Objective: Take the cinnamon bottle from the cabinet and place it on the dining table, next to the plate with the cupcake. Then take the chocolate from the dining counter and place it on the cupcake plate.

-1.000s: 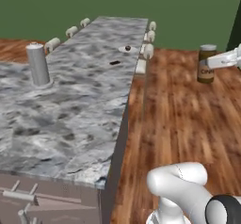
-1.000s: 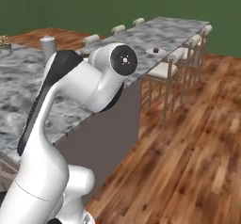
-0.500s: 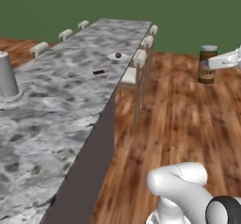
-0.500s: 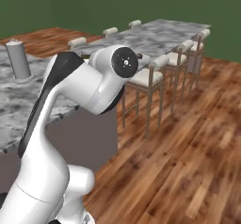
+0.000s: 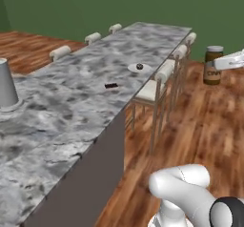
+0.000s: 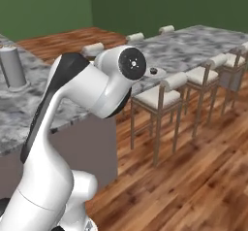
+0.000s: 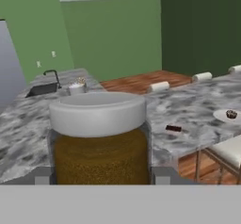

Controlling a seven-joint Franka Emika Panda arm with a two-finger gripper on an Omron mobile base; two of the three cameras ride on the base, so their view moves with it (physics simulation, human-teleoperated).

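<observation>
1. Dining tabletop (image 5: 71,107): long grey-white veined marble slab with a thick edge, flanked by white-cushioned stools (image 5: 155,85).
2. White robot hand (image 5: 228,61): out over the wooden floor, well apart from the tabletop, fingers clamped on both sides of the cinnamon bottle.
3. Cinnamon bottle (image 5: 213,65): small brown cylindrical jar with a pale lid, upright in the grip, held in the air.
4. White round plate (image 5: 139,68): on the tabletop, carrying the small dark cupcake (image 5: 139,67).
5. Flat dark chocolate bar (image 5: 111,85): on the tabletop, near the plate, not touching it.
</observation>
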